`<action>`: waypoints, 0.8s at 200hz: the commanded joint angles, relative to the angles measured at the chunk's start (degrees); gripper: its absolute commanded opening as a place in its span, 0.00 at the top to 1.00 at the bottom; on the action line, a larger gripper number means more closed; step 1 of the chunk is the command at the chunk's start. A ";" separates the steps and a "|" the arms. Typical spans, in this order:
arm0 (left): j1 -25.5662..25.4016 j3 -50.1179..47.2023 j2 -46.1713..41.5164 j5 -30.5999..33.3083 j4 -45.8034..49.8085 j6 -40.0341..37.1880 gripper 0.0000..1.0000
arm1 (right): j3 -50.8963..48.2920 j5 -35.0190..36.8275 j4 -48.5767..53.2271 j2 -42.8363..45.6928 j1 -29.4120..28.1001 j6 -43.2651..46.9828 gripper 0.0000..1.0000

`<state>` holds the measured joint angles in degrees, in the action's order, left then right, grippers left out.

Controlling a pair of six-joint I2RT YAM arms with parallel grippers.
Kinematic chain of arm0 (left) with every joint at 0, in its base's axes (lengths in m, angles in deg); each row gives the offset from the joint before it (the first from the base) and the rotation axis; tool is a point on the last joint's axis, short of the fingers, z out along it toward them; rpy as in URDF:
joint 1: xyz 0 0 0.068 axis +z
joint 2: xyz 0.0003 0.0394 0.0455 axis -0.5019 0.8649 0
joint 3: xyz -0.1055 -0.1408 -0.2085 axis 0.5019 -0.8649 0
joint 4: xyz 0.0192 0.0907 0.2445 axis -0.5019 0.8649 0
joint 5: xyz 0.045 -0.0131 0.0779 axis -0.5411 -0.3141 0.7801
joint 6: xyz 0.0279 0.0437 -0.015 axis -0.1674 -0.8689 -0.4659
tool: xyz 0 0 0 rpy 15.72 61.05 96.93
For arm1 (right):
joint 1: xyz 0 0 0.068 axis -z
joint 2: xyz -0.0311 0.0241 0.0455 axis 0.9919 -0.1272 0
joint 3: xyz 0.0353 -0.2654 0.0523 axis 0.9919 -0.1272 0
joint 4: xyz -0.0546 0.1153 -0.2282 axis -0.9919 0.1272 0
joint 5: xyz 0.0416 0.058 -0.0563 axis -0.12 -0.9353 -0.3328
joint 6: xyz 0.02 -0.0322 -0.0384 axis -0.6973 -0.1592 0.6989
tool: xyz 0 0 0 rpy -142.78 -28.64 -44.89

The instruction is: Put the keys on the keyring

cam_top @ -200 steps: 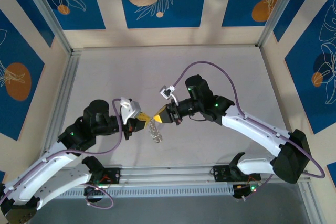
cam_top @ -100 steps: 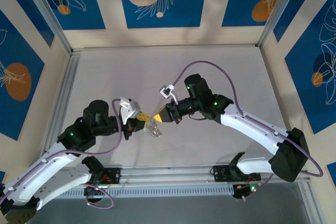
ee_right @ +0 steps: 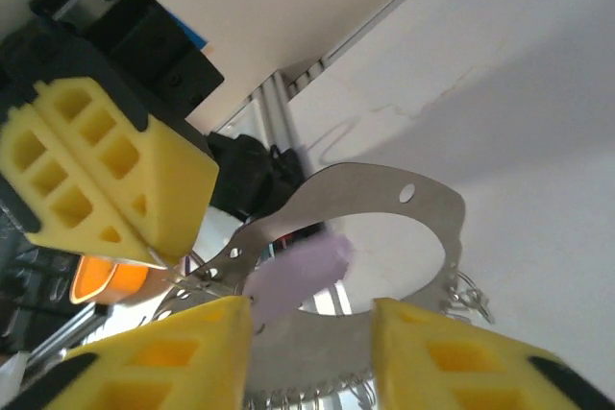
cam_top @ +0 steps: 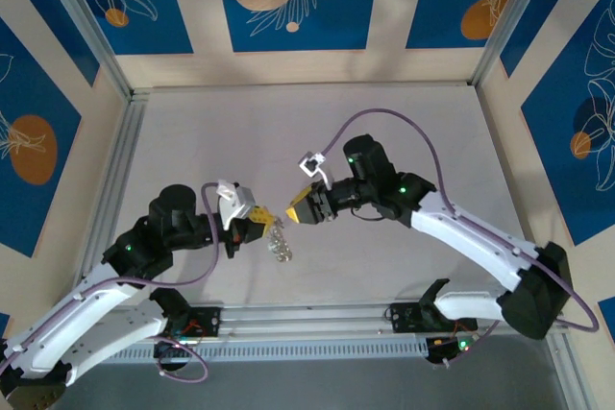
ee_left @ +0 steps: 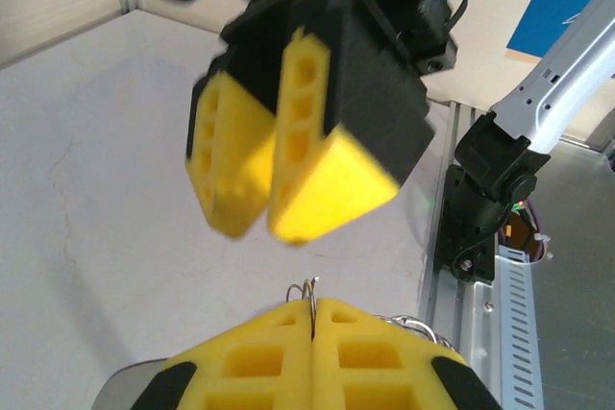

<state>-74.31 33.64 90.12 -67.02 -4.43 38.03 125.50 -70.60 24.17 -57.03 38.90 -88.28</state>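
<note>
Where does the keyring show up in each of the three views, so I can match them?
Top external: the keyring sits mid-frame, at the left gripper tip.
Left wrist: keyring wire pokes up at bottom centre, pinched in the shut left gripper.
Right wrist: keyring is the silver loop across the middle.
Shared landmark: the left gripper clamping it.

Left pincer (ee_left: 313,308) tight on keyring (ee_left: 306,288)

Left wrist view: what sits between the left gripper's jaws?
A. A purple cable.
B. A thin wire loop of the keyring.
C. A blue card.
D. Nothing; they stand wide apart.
B: the left gripper has its jaws pressed together, and a thin wire loop of the keyring pokes out from the seam between them.
</note>
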 commanded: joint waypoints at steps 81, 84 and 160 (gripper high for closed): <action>-0.49 2.52 0.39 -11.08 -7.05 3.18 1.00 | -4.00 -1.07 -10.27 7.47 -2.10 11.82 0.59; -0.54 2.60 0.38 -11.33 -7.11 3.33 1.00 | -4.10 -1.26 -10.54 7.47 -2.24 12.06 0.60; -0.52 2.39 0.89 -12.29 -9.48 4.42 1.00 | -3.98 -6.14 -8.72 7.29 -5.10 15.00 0.62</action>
<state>-74.31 33.99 91.02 -77.05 -9.65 41.33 121.83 -74.18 14.68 -49.97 34.90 -75.89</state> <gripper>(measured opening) 0.041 0.360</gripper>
